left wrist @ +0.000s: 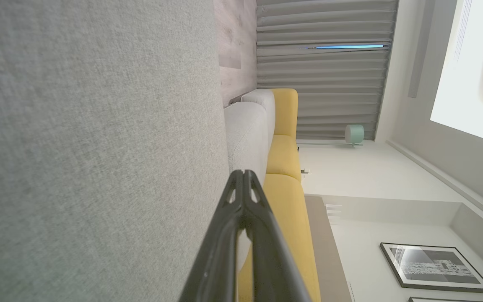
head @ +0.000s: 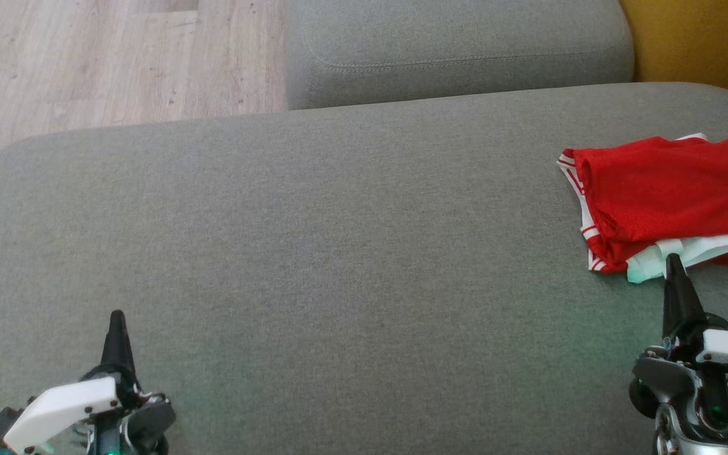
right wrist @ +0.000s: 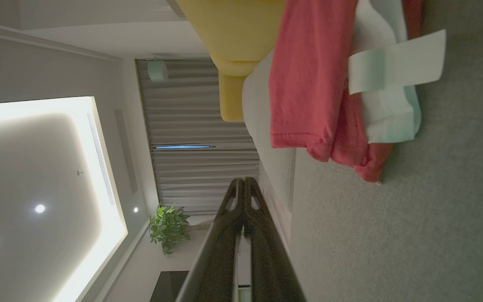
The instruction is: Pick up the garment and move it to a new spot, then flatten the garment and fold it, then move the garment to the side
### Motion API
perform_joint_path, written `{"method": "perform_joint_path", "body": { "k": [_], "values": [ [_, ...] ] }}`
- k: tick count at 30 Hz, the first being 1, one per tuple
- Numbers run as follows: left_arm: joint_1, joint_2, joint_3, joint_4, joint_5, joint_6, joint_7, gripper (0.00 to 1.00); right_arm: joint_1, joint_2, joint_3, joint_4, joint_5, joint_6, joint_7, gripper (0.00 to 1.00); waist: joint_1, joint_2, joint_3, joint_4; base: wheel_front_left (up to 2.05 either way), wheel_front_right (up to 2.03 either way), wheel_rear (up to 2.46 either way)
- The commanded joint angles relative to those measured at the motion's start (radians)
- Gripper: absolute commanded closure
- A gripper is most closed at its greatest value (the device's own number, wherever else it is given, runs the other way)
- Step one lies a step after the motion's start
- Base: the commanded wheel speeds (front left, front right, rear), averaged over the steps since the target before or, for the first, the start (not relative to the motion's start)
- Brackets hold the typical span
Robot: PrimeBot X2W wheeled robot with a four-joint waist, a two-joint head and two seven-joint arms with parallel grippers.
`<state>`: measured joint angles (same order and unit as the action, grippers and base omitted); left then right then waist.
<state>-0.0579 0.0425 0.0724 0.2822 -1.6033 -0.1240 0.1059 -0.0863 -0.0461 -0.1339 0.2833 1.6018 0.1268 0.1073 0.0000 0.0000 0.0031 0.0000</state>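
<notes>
Closest to us are our two grippers. The left gripper (head: pixel 116 315) is pinched shut with nothing in it, low over the grey cushion (head: pixel 339 221). The right gripper (head: pixel 672 258) is pinched shut and empty too, its tip right by the near edge of the red garment (head: pixel 667 189). The garment lies at the far right of the cushion. It looks folded, with white stripes down one side. So we think the folding is done and the move to the side is about done as well. The next move calls for little: pull the right arm back and do not snag the cloth. In the head view we cannot tell if the tip touches the garment. The right wrist view shows a gap there, and a white tag (right wrist: pixel 396 63) sticking out. The left wrist view shows a yellow seat (left wrist: pixel 285 188) and a framed picture (left wrist: pixel 434 266).
</notes>
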Motion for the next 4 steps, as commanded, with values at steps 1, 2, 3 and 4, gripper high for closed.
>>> {"method": "perform_joint_path", "body": {
  "k": [1,2,3,4],
  "values": [
    [-0.05,0.008,0.041,-0.037,-0.006,-0.007,0.007,1.0,-0.022,-0.004,0.02,-0.039,0.007,0.004,0.006,1.0,0.0,0.0,0.0,0.0,0.0,0.0,0.0],
    [-0.05,0.008,0.041,-0.037,-0.006,-0.007,0.007,1.0,-0.022,-0.004,0.02,-0.039,0.007,0.004,0.006,1.0,0.0,0.0,0.0,0.0,0.0,0.0,0.0],
    [-0.05,0.008,0.041,-0.037,-0.006,-0.007,0.007,1.0,-0.022,-0.004,0.02,-0.039,0.007,0.004,0.006,1.0,0.0,0.0,0.0,0.0,0.0,0.0,0.0],
    [-0.05,0.008,0.041,-0.037,-0.006,-0.007,0.007,1.0,-0.022,-0.004,0.02,-0.039,0.007,0.004,0.006,1.0,0.0,0.0,0.0,0.0,0.0,0.0,0.0]
  ]
}}
